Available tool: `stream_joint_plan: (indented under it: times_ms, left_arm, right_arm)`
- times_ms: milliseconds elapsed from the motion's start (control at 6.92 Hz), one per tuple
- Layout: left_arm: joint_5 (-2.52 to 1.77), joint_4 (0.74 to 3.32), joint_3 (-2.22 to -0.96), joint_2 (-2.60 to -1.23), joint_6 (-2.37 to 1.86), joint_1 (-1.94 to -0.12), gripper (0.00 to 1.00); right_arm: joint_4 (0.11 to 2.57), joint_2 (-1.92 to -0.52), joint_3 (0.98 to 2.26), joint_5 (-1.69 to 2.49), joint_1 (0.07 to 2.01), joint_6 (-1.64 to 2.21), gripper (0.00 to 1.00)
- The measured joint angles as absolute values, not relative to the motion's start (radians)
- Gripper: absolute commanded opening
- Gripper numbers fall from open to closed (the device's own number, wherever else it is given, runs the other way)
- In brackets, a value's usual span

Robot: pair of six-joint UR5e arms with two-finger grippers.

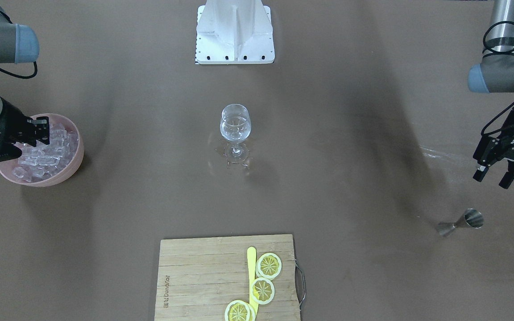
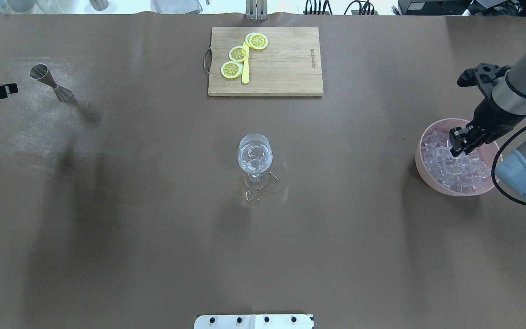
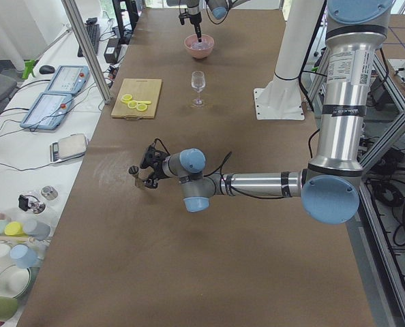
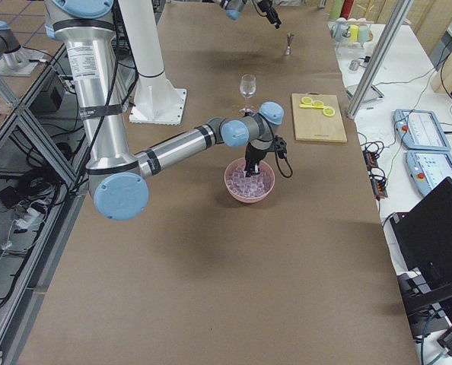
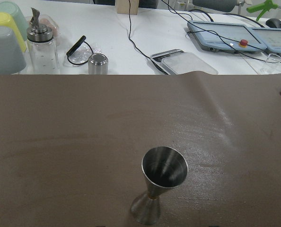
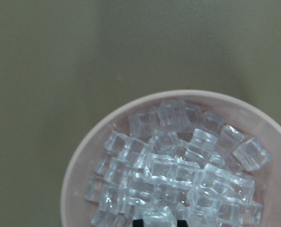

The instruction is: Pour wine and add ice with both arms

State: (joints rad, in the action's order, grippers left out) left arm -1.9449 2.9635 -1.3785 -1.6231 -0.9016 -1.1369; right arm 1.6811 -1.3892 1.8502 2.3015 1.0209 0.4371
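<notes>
We're on the ice step, and the right gripper (image 1: 38, 131) is over the pink bowl (image 1: 80, 154), its tips already lifted above the heap of ice (image 1: 60, 140). From the wrist view its two dark tips sit hard against either side of one ice cube (image 6: 158, 218), so I'd call that a pinch on a single cube, though only the very ends of the tips show. The wine glass (image 1: 235, 125) stands upright in the middle of the table (image 1: 350, 133), well apart from the bowl; whether anything is in it, I cannot tell. Over on the other side the left gripper (image 1: 492, 177) hangs with its fingers spread and nothing between them, near the little metal measuring cup (image 1: 461, 222), which stands upright and looks dry inside. Next call, as I read it: lift straight up clear of the rim, carry across to the glass, centre over its narrow mouth and let go low, since a slick cube could slip out of the pinch or bounce off the rim.
</notes>
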Motion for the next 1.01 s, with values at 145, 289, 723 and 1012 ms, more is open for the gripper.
stream_joint_plan:
  times_ms: [145,289,723,1012]
  left_arm:
    - [-2.064,2.945,-1.380,-1.627,-0.900,-1.206,0.75]
    - [-2.192,2.931,-1.381,-1.629,-0.894,-1.273,0.78]
    - [-2.446,2.886,-1.379,-1.619,-0.834,-1.414,0.97]
    - [-2.465,2.779,-1.380,-1.610,-0.752,-1.454,0.97]
  right_arm:
    - [1.715,-1.345,1.870,2.314,1.041,0.446,0.00]
    - [1.760,-1.285,1.883,2.319,1.049,0.473,0.00]
    - [1.808,-1.102,1.891,2.310,0.981,0.710,0.00]
    - [1.808,-1.002,1.889,2.272,0.897,0.873,0.00]
